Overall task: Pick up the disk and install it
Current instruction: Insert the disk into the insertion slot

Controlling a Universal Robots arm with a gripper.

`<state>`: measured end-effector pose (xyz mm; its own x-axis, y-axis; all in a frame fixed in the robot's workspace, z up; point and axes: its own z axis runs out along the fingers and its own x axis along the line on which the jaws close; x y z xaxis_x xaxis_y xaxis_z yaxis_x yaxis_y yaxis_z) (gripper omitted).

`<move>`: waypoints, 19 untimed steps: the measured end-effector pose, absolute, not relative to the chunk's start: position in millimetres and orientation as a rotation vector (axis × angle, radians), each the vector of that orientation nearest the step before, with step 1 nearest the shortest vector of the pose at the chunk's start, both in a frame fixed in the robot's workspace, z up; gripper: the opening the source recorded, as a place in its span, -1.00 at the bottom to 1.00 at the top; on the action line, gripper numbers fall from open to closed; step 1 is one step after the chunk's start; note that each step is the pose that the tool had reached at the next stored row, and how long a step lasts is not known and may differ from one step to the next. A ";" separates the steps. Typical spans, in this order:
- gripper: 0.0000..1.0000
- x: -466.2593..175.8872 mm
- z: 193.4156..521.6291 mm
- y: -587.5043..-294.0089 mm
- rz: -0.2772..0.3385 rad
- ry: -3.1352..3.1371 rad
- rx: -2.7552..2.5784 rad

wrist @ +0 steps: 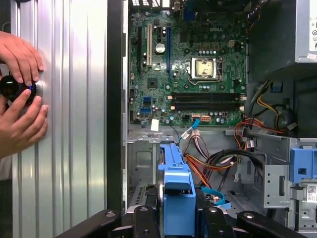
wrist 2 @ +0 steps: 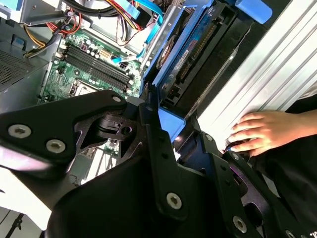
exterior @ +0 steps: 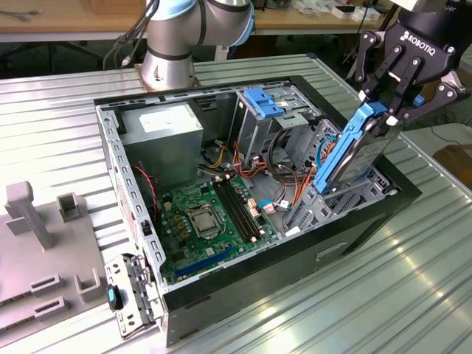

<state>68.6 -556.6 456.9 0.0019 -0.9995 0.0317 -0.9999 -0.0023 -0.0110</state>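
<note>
So, gripper: your gripper hung over the corner of the open computer case at the exterior view's right.
Fingers: they were closed onto the upper blue end of the disk, one on each side, as both wrist views showed.
Disk position: you had it nearly upright. Its top stood above the case rim and its lower end was down among the grey drive bays inside the case.
Disk seating: whether the lower end had touched the bay rails could not be told.
Disk look: grey metal body with bright blue rails, seen edge-on in the first wrist view.
Case interior: the green motherboard lay flat on the bottom, the grey power supply sat in the far corner, and a blue bracket topped the drive cage.
Table: the case stood on ribbed metal.
Hands: in the first wrist view two hands rested around a black knob on the table, beside the case.
</note>
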 end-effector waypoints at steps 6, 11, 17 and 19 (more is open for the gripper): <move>-0.26 68.6 451.8 -556.6 0.045 -2.207 2.217; -0.26 68.6 449.0 -556.6 0.041 -2.207 2.220; -0.26 68.5 447.9 -556.6 0.036 -2.208 2.224; -0.26 68.5 447.1 -556.6 0.035 -2.209 2.225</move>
<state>68.5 -556.6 447.1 0.0073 -0.9998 0.0202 -0.9999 -0.0075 -0.0112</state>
